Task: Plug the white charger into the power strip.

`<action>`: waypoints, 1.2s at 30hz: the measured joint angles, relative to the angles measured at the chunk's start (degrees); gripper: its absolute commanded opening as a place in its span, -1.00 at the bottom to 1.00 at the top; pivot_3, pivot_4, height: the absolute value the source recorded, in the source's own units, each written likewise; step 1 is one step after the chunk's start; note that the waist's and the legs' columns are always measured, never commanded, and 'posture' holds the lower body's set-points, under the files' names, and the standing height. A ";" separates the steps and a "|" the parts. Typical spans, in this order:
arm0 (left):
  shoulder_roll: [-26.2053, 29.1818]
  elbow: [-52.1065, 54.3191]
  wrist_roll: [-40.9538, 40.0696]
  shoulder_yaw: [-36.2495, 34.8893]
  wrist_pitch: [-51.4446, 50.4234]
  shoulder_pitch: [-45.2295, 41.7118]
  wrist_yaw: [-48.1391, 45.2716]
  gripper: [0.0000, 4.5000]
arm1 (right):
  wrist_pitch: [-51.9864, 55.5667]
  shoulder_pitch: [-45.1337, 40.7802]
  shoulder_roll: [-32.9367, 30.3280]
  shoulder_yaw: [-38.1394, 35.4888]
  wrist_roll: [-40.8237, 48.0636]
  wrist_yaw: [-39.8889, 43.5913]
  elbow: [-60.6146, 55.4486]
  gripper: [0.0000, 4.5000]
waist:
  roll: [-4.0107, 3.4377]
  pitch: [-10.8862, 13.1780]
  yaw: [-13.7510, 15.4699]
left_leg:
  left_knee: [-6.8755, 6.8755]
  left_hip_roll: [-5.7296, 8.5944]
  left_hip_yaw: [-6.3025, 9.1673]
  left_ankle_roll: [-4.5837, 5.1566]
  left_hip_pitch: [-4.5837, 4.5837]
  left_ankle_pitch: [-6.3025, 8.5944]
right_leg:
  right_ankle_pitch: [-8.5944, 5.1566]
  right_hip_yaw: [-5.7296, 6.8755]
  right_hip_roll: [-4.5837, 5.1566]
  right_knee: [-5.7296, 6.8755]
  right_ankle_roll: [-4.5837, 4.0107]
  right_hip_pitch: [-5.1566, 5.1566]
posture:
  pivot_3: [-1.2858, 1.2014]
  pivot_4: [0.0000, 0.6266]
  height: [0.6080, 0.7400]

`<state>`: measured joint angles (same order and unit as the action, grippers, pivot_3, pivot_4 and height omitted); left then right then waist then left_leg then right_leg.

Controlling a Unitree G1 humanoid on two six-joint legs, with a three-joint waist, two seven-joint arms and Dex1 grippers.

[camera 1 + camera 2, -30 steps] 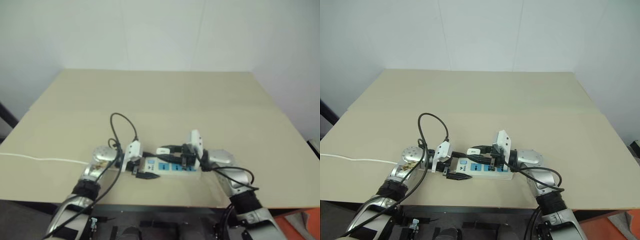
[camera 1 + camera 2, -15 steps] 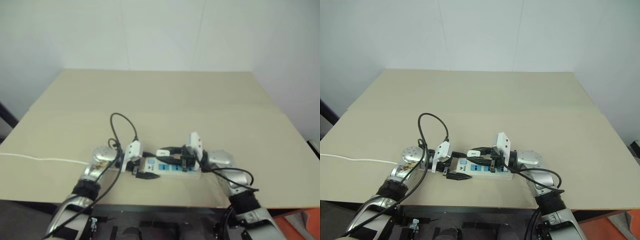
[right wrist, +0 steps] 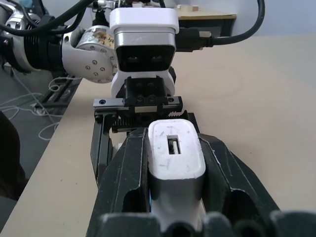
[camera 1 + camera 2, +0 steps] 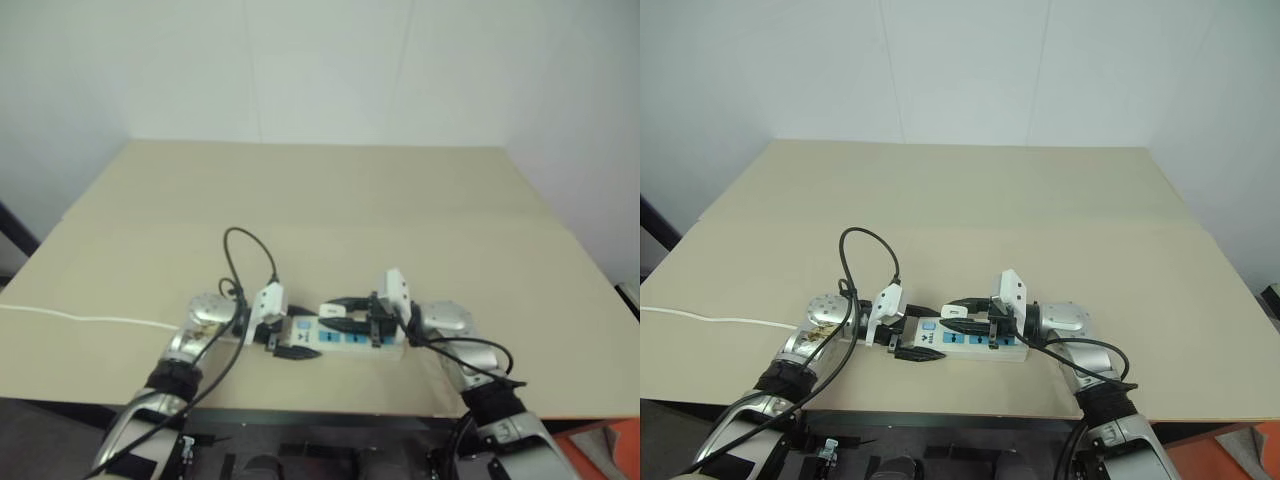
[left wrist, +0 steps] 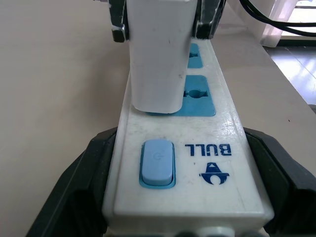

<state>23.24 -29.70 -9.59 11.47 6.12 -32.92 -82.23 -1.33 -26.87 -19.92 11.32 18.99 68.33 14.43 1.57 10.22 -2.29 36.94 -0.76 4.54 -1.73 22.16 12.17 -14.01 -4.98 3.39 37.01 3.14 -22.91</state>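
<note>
Right hand (image 4: pixel 970 318) is clamped tight on the white charger (image 5: pixel 160 54), which is held right at the blue socket nearest the switch. Power strip (image 4: pixel 965 340), lying at 6 o'clock on the worktop (image 4: pixel 970 210), is braced by the left hand (image 4: pixel 915 340). Charger doesn't look fully seated yet, so the final push is probably left.

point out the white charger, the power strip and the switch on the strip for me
white charger (image 5: pixel 159 64), left wrist view, on its broad white side face.
power strip (image 5: pixel 222 173), left wrist view, on the white top beside the logo.
switch (image 5: pixel 157 162), left wrist view, on the middle of the pale blue rocker.
</note>
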 measured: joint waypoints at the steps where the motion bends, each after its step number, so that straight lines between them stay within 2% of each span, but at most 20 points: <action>1: 0.01 0.00 0.00 -0.01 0.00 0.03 0.00 0.47 | 0.00 -0.42 0.00 0.15 -0.01 0.00 0.03 -0.48 | 0.00 -0.02 -0.01 | 0.00 0.00 0.00 0.00 0.00 0.00 | 0.00 0.00 0.00 0.00 0.00 0.00 | 0.03 -0.52 1.00; 10: 0.55 -0.07 -0.02 -0.04 0.00 0.10 -0.02 0.47 | 2.12 -3.90 -0.19 2.60 -1.24 1.16 2.20 -0.48 | 0.01 -0.10 -0.29 | -0.04 -0.03 0.00 0.00 -0.19 0.00 | -0.04 -0.01 -0.03 0.01 0.06 0.16 | 0.03 -0.52 1.00; 21: 0.78 -0.06 -0.01 -0.03 -0.07 0.36 0.10 0.47 | 1.92 -3.66 0.27 2.63 -1.55 0.89 2.44 -0.48 | -0.01 -0.27 -0.35 | -0.09 -0.05 0.00 0.01 -0.36 0.01 | -0.19 -0.01 -0.04 -0.02 0.27 0.31 | 0.03 -0.52 1.00; 31: 0.86 -0.03 0.05 0.06 -0.10 0.45 0.23 0.47 | 1.99 -0.87 0.01 3.27 -3.57 -0.42 0.28 0.96 | 0.15 -0.37 -0.33 | -0.09 -0.06 0.00 0.00 -0.43 0.01 | -0.21 0.01 -0.05 -0.04 0.30 0.38 | 0.03 -0.52 1.00; 36: 0.86 -0.03 0.05 0.06 -0.14 0.45 0.22 0.47 | 2.23 -0.82 0.01 3.28 -4.01 -0.60 0.12 0.99 | 0.15 -0.38 -0.34 | -0.09 -0.07 0.00 0.00 -0.43 0.01 | -0.21 0.01 -0.05 -0.07 0.30 0.40 | 0.03 -0.52 1.00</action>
<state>24.11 -29.73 -9.53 11.53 5.98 -32.47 -82.01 0.91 -27.69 -19.91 14.60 14.99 67.73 14.56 1.72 9.84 -2.63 36.85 -0.83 4.54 -1.72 21.73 12.18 -14.23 -4.97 3.34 36.94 3.44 -22.52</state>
